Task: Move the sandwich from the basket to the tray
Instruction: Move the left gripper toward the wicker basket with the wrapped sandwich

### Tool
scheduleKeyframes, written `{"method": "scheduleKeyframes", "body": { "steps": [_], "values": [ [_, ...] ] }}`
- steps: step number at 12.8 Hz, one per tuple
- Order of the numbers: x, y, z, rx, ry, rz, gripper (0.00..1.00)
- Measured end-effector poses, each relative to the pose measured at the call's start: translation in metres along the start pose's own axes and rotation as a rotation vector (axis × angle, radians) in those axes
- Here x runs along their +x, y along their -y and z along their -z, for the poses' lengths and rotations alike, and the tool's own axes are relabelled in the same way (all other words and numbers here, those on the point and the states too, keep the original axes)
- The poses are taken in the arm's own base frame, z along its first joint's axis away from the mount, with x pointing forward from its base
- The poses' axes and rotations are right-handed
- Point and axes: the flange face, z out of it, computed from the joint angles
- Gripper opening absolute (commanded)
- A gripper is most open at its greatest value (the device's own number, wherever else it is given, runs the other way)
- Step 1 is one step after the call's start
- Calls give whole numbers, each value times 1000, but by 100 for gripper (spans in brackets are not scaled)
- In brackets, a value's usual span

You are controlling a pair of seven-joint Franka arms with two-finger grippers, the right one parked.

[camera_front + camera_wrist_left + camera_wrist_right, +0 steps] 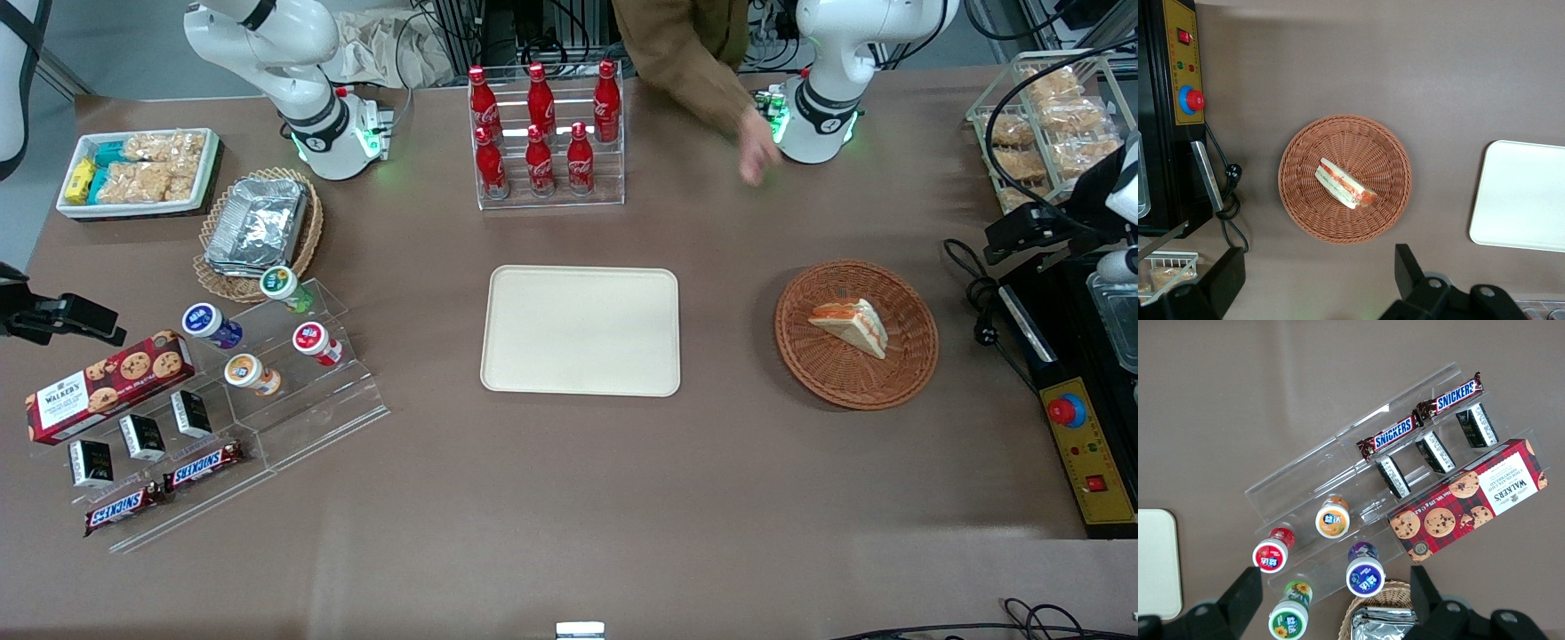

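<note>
The sandwich, a pale bread wedge with orange-red and green layers, lies in the round reddish-brown wicker basket toward the working arm's end of the table. The cream-beige tray lies flat at the table's middle, beside the basket, with nothing on it. My left gripper hangs high at the working arm's end, apart from the basket. In the left wrist view the gripper is open and empty, its fingers spread wide, with the sandwich, the basket and the tray below it.
A control box with a red button and a black cable lie beside the basket. A person's hand reaches over the table near a rack of cola bottles. Snack stands, a tan foil basket and a white bin stand toward the parked arm's end.
</note>
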Motion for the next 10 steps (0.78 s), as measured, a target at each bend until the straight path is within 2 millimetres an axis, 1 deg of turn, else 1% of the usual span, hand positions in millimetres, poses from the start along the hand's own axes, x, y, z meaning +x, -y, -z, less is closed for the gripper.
{"method": "scheduleKeyframes", "body": {
  "steps": [4, 5, 7, 8, 9, 10],
  "values": [
    [0, 0, 0, 0, 1, 11, 100],
    [0, 0, -1, 0, 4, 59, 100],
    [0, -1, -4, 3, 19, 282, 100],
    [1, -4, -11, 10, 37, 402, 100],
    [1, -6, -23, 21, 64, 494, 100],
    [1, -7, -38, 35, 91, 549, 100]
  ]
}}
